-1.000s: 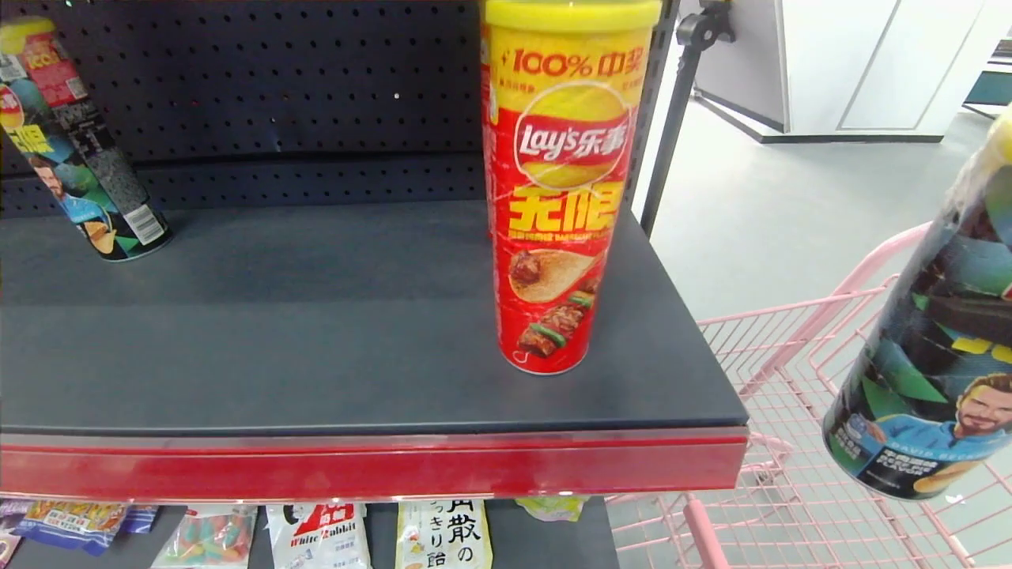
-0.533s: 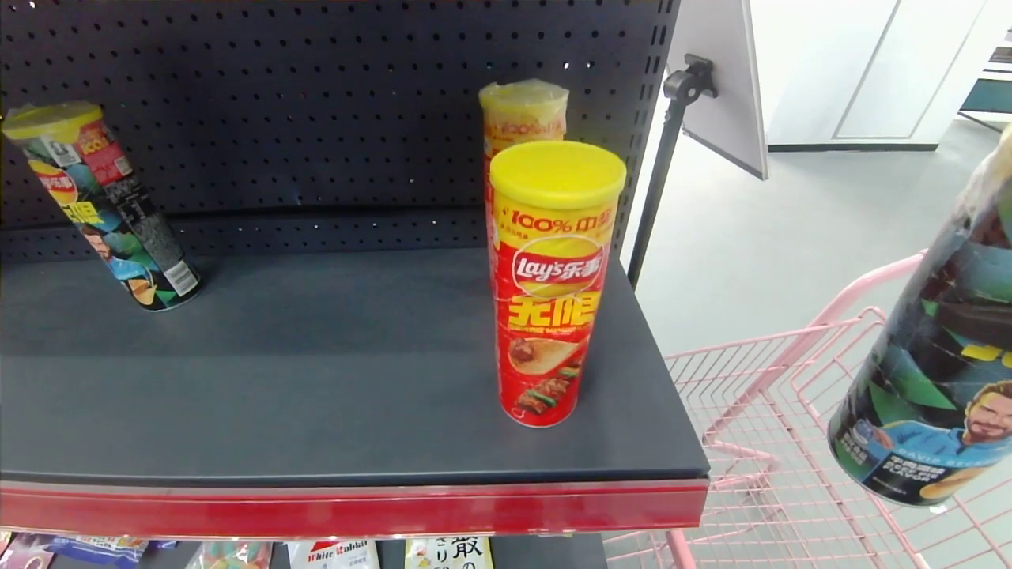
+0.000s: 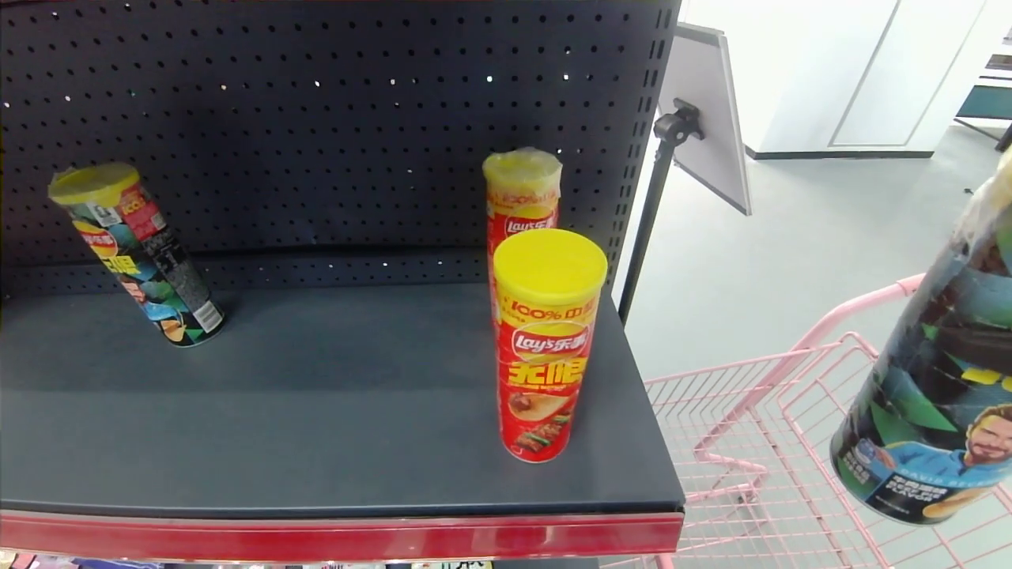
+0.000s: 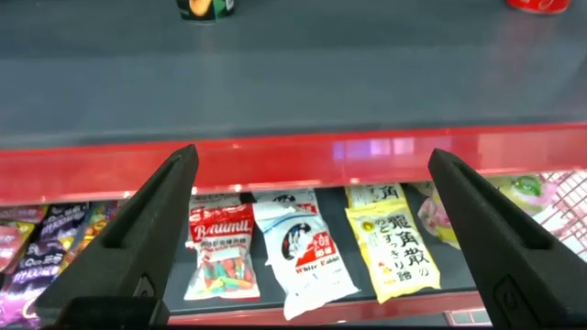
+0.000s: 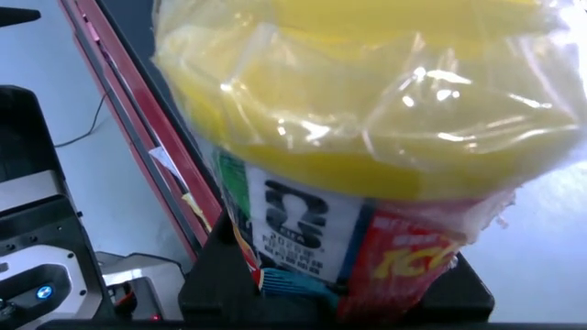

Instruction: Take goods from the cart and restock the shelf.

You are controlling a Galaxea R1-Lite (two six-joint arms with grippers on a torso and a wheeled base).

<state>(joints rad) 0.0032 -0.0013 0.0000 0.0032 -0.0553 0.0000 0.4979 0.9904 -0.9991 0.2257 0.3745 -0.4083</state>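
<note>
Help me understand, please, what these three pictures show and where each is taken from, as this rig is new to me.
This is a two-armed robot restocking a shop shelf. The head camera looks down on the shelf, where a front red can, a rear red can and a dark can farther left stand; the pink cart is beside it. The left wrist camera looks past the open left gripper at the snack bags below the shelf. The right wrist camera looks along the held can, clamped in the right gripper; the head camera shows it at the right.
</note>
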